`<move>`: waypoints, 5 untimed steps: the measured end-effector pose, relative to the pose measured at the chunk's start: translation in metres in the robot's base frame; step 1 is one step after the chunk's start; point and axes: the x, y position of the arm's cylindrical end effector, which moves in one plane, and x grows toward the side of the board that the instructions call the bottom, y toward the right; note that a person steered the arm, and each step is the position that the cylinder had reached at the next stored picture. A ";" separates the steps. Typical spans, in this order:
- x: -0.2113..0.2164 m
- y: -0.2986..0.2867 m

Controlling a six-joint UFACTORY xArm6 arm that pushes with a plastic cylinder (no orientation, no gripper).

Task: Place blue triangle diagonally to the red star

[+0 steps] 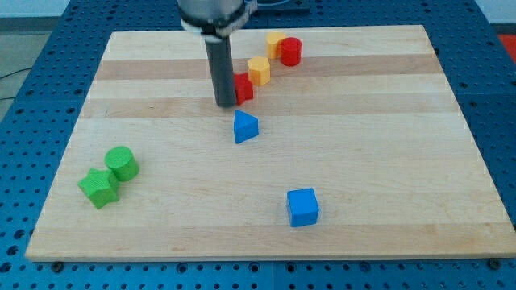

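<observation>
The blue triangle point(245, 127) lies near the board's middle, a little toward the view's top. The red star point(243, 87) sits just above it, partly hidden behind my rod. My tip point(225, 105) rests on the board just left of the red star and above-left of the blue triangle, a short gap from the triangle.
A yellow block point(259, 70) sits up-right of the red star, then another yellow block point(276, 42) and a red cylinder point(290, 51). A blue cube point(302, 207) lies at the bottom middle. A green cylinder point(122, 163) and a green star point(98, 188) sit at the left.
</observation>
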 end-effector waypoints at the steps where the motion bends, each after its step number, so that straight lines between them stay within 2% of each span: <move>1: -0.035 0.020; 2: -0.024 0.024; 3: -0.007 0.127; 4: 0.086 0.106; 5: 0.164 0.047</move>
